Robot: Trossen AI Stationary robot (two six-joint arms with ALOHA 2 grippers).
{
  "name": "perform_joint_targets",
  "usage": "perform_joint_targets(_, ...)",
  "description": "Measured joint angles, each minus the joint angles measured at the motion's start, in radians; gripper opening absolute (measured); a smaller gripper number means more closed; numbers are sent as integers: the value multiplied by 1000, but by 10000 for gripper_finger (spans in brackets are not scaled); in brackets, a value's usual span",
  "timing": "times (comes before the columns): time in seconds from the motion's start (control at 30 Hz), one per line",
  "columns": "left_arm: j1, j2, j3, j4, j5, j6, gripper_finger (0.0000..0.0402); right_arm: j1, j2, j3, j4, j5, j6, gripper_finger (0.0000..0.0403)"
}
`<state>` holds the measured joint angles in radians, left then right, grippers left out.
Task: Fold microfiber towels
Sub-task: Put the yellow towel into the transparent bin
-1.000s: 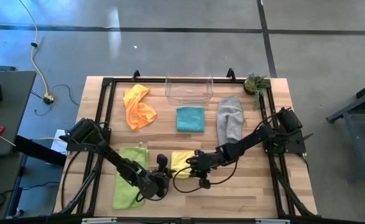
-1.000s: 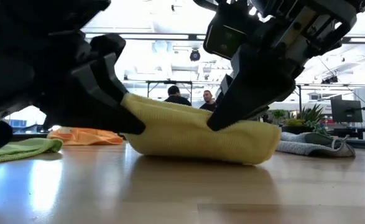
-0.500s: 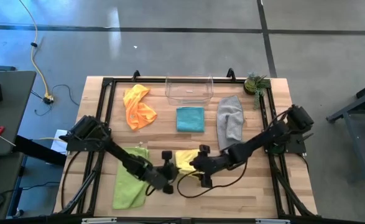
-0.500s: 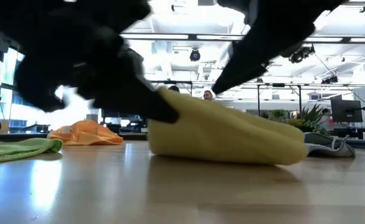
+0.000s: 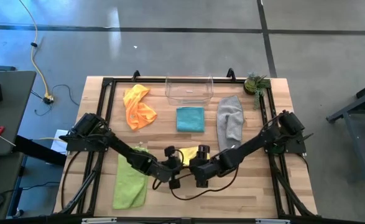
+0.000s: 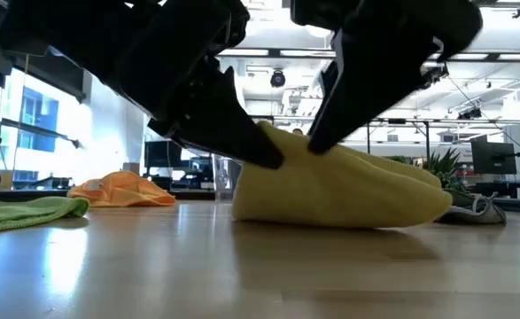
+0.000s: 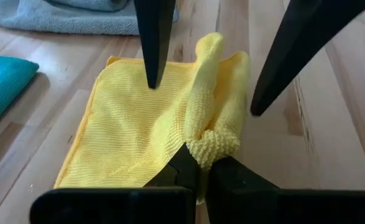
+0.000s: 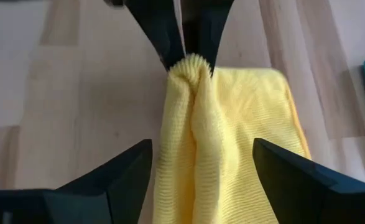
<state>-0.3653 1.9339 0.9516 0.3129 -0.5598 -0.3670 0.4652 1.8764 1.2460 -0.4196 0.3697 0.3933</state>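
Note:
The yellow towel point(image 5: 186, 154) lies near the table's front middle, bunched into a raised ridge point(image 7: 208, 106). My left gripper point(image 7: 202, 165) is shut on the near end of that ridge. My right gripper point(image 8: 202, 147) stands open, one finger on each side of the ridge; whether its tips touch the cloth I cannot tell. The lime green towel point(image 5: 131, 180) lies flat at the front left. The orange towel point(image 5: 138, 107) lies crumpled at the back left. The folded teal towel point(image 5: 190, 119) and the grey towel point(image 5: 230, 118) lie farther back. My left gripper pinches a gathered fold of the yellow towel point(image 7: 211, 147) between its two fingers, several layers bunched together at the cloth's edge. The fingers slant down from the table's left point(image 6: 242, 142). The pinched fold is raised, while the rest of the towel lies slack on the table.
A clear plastic bin point(image 5: 189, 89) stands at the back middle, with a small plant point(image 5: 255, 83) at the back right corner. A black frame point(image 5: 107, 93) runs round the table's edges. Bare wood shows at the front right.
My right gripper has let go of the yellow towel and opened wide. My left gripper has shut on the towel's edge and gone toward the table's right, pushing the cloth up into a ridge. The towel has slid a little to the right.

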Motion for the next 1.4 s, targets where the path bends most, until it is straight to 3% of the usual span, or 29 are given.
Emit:
perform_joint_targets(0.27, 14, 0, 0, 4, 3, -43, 0, 0, 29, 0, -3, 9, 33, 270)
perform_joint_targets(0.4, 23, 0, 0, 32, 25, -42, 0, 0, 36, 0, -20, 31, 36, 250)
perform_joint_targets(0.53, 27, 0, 0, 29, 33, -45, 0, 0, 38, 0, -40, 46, 29, 194)
perform_joint_targets(0.8, 38, -38, -2, 18, 56, -31, 0, 0, 38, 0, -71, 38, 23, 30)
perform_joint_targets(0.87, 42, -53, -5, 11, 55, -21, 4, 0, 37, 0, -70, 40, 1, 9)
perform_joint_targets(1.23, 47, -243, -13, -288, 20, 14, 118, -60, -45, -1, -121, 14, -62, 3)
perform_joint_targets(1.4, 63, -373, -173, -206, 60, 4, 137, -120, -131, 5, -164, -23, -106, 1)
